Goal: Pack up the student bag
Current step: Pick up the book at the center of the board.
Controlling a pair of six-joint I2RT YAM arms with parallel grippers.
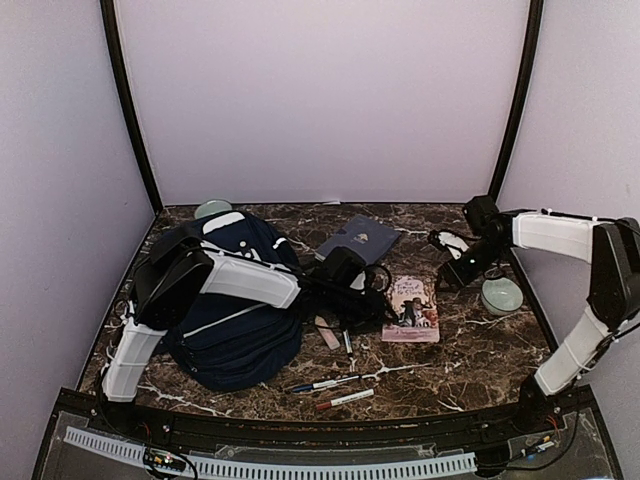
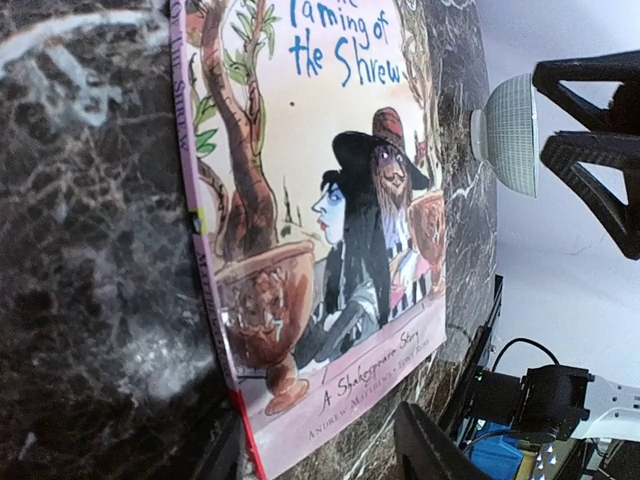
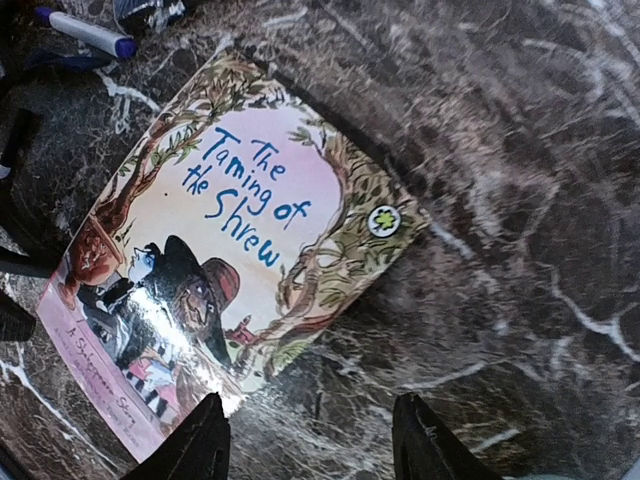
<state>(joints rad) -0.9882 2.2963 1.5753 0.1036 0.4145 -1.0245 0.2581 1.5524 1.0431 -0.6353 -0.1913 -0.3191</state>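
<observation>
Student bag [image 1: 238, 342]: lies slumped on the left half of the table [image 1: 470, 362], with the left arm's white link stretched across its top.
Bag handling: probably soft and floppy. Navy fabric like this sags and folds under a pinch, and the mouth is likely to collapse unless one side is held up.
Where to hold: my guess is the fabric rim beside the main zip, or a strap. From above I cannot tell whether that zip is open.
Bag surface: woven cloth with grey patches and white stripes. It should give a good grip.
Left gripper [image 2: 320, 462]: jaws parted and holding nothing, low over the bottom corner of the paperback [image 1: 411, 308].
Right gripper [image 3: 312, 445]: fingers spread and empty, above bare marble just off the paperback's right edge.
Paperback: thin, with a glossy illustrated cover, lying flat. It looks light, bendy and slippery.
Hardcover [image 1: 358, 238]: navy, stiff and matte, lying behind the paperback.
Pens [image 1: 330, 382]: slim cylinders lying loose in front of the bag.
Bowl [image 1: 500, 295]: pale and ribbed, near the right arm.
Table surface: dark, polished, veined marble.
</observation>
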